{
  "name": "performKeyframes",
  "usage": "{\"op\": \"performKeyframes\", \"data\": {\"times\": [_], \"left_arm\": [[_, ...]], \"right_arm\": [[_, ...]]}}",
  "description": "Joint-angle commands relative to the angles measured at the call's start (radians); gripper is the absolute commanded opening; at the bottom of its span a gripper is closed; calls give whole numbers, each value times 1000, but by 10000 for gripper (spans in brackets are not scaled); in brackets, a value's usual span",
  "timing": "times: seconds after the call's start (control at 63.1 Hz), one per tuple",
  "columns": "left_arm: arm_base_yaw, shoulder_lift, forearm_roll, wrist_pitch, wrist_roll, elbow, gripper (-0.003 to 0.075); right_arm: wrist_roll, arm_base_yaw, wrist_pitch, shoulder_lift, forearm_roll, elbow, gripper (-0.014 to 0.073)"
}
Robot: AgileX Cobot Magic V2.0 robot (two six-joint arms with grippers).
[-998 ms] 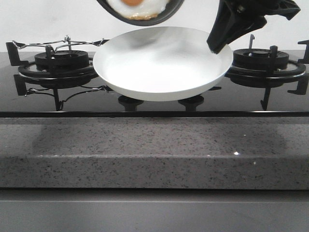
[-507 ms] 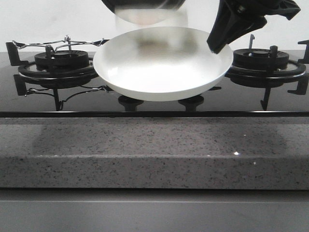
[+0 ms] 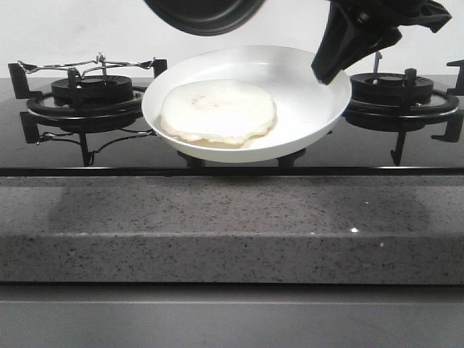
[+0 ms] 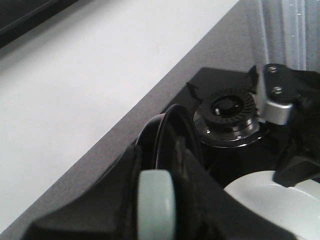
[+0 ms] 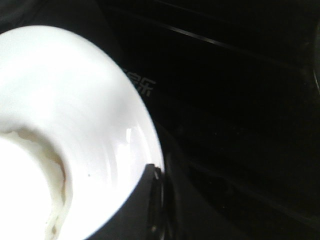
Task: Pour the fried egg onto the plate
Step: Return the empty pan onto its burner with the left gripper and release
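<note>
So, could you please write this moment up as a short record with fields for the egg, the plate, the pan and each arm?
fried egg: lying pale side up in the plate, toward the plate's left half
plate: white, held up above the stove, tilted a little toward the camera
frying pan: black, above the plate at the frame's top, no egg showing in it
right gripper: black fingers clamped on the plate's right rim
left gripper: closed on the pan's handle
task state: egg is on the plate

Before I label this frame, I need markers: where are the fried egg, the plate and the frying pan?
fried egg [image 3: 217,111], front view, middle of its pale top.
plate [image 3: 308,109], front view, bare inner wall.
frying pan [image 3: 204,14], front view, dark underside.
</note>
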Motion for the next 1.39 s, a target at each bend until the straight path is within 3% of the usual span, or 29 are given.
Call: {"op": "performKeyframes", "data": {"times": [0.0,0.222,0.396,0.57,0.824,1.03,1.378], "left_arm": [[68,-39,-50,-88,-65,-34,-20],[345,-23,-375,0,-80,-34,-20],[571,64,-717,216,-80,-34,-20],[707,188,-922,397,-103,-34,-20],[780,352,-1064,515,-141,-34,-20],[799,453,-1139,520,-165,-34,-20],[818,541,-1083,537,-183,-34,-20]], "right_arm": [[-4,1,-55,-38,27,-30,-116],[-4,1,-55,-38,27,-30,-116],[-4,1,-55,-38,27,-30,-116],[-4,1,-55,-38,27,-30,-116],[-4,1,-55,-38,27,-30,-116],[-4,1,-55,-38,27,-30,-116],[-4,1,-54,-38,27,-30,-116]]}}
